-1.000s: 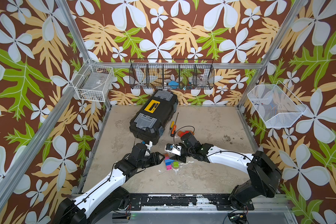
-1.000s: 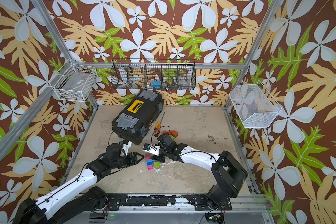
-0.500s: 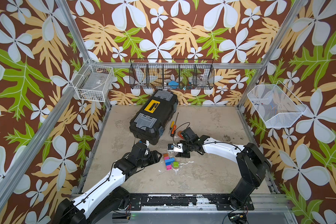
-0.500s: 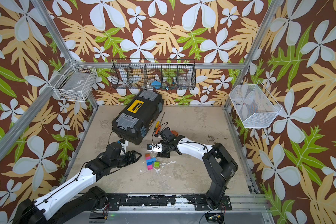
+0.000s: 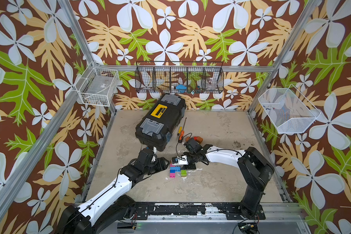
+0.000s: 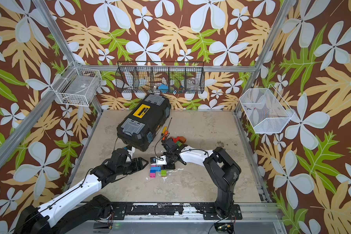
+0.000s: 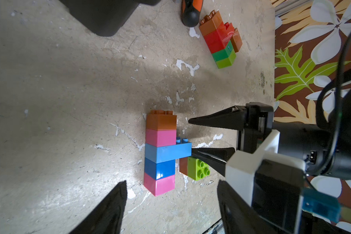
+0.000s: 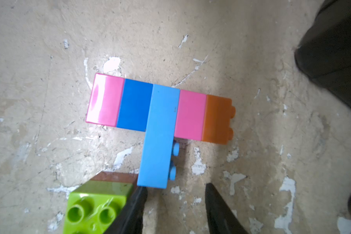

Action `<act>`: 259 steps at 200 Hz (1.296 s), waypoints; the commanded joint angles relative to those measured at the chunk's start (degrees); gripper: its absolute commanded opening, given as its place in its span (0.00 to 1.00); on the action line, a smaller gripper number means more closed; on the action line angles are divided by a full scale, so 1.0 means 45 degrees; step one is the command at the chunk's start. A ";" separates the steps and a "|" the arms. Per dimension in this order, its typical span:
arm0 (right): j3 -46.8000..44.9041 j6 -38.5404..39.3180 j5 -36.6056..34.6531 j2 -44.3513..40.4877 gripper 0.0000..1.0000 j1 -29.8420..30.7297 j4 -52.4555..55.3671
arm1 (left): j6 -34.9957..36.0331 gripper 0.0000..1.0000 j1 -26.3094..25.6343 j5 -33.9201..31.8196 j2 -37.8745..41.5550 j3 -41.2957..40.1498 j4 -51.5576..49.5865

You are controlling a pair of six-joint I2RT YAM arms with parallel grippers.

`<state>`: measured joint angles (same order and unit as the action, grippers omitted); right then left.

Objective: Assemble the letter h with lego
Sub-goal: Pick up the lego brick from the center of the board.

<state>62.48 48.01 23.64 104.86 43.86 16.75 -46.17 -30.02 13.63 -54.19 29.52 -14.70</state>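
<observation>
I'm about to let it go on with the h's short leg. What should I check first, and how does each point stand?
1. Tall column joined and lying flat: ok.
2. Light-blue bridge seated in the column, sticking out sideways: ok.
3. Lime brick with its studs facing the bridge: not ok, they face elsewhere.
4. Right gripper open and empty at the bridge's end: ok.
5. Left gripper open and empty: ok.
6. Right gripper clear of the lime brick: cannot tell.

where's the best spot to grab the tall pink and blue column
Probably the end pink brick, from straight above, jaws across the column's narrow width: both flat sides look free there, while the light-blue bridge and lime brick crowd the middle.
</observation>
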 commanded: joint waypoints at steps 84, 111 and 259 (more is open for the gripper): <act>-0.0590 -0.0814 0.2086 -0.0336 0.64 0.0152 -0.0822 | 0.0057 0.74 0.0070 -0.0360 0.0261 0.0023 -0.0149; -0.0811 -0.1574 0.2138 -0.0430 0.65 0.0194 -0.1418 | 0.0026 0.74 0.0089 -0.0394 0.0285 0.0020 -0.0131; -0.1684 -0.3061 -0.0229 -0.0159 0.25 0.0547 -0.3699 | -0.0287 0.74 0.0123 -0.0310 0.0813 -0.0078 -0.0426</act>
<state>56.49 34.81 24.38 105.45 46.19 4.25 -47.68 -29.67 11.92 -50.74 28.73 -15.57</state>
